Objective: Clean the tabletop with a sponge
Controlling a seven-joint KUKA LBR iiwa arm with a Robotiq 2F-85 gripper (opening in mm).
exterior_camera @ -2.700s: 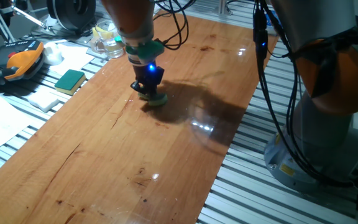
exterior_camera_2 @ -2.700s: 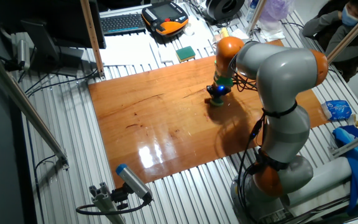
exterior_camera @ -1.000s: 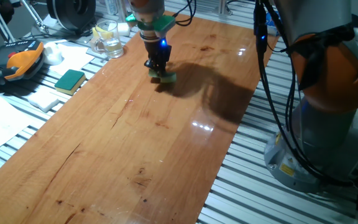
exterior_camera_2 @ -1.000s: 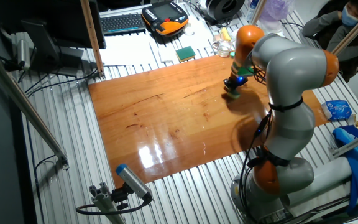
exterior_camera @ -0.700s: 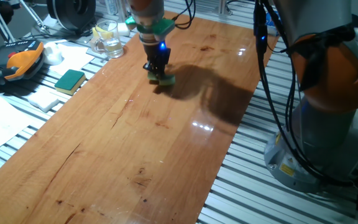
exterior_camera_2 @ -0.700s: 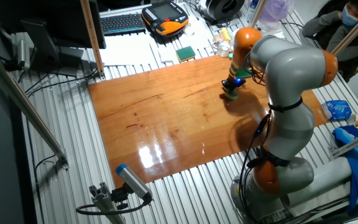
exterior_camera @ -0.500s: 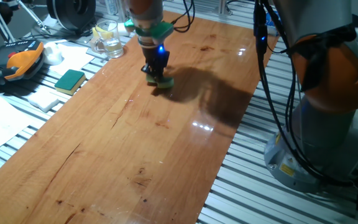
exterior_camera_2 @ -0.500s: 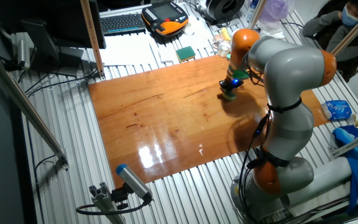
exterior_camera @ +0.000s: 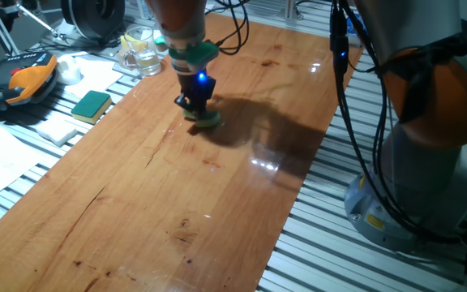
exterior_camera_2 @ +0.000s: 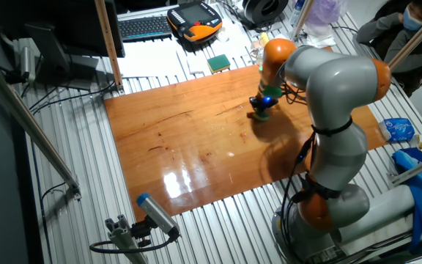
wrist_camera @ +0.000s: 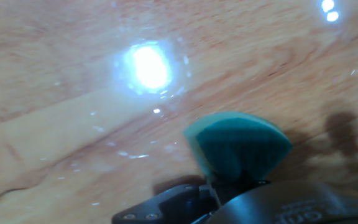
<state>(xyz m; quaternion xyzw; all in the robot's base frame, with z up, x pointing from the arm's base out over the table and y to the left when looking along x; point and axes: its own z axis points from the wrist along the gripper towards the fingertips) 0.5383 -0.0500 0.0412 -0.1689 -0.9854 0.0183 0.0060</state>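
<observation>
Gripper point(exterior_camera: 195, 110) clamps one teal sponge point(exterior_camera: 204, 120) against the tabletop point(exterior_camera: 177, 178); a second green sponge point(exterior_camera: 92, 104) lies off-board.

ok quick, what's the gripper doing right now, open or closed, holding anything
Gripper: closed on the teal-green sponge, pressing it against the wooden tabletop.

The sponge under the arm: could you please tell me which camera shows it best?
The hand view: the teal sponge fills the lower middle, pressed on the tabletop. In one fixed view it is a small green patch under the tool; in the other, barely a speck.
</observation>
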